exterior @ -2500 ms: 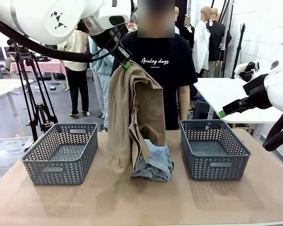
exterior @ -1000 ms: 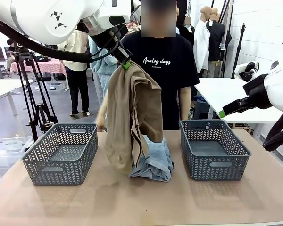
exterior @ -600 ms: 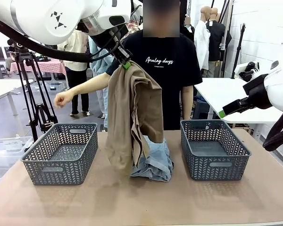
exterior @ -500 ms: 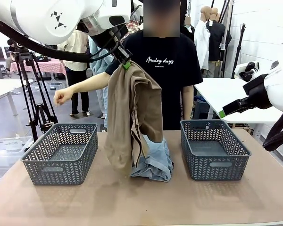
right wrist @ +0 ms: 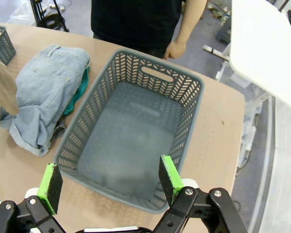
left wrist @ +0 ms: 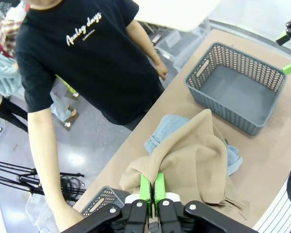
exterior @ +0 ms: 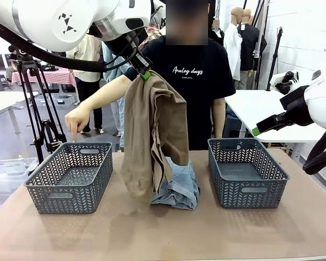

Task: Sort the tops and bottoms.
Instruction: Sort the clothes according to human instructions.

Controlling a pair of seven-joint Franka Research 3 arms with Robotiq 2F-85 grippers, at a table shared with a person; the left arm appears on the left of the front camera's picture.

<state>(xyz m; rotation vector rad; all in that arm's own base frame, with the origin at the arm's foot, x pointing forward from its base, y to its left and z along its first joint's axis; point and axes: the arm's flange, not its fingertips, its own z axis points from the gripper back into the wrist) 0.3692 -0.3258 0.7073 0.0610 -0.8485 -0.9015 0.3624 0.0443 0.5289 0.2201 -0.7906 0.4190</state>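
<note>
Front view: left jaws, held high, clamp the tan top (exterior: 149,130), which drapes against the denim bottoms (exterior: 180,187) on the surface (exterior: 152,234); right jaws gape, empty, above the right basket (exterior: 247,193).

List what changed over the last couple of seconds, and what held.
The person's hand swung out from behind the hanging tan top, rose toward the robot's left, then dropped to point at the left basket. Nothing was gripped or released. Unchanged: left gripper shut on the tan top, denim bottoms on the table, right gripper open near the right basket.
</note>
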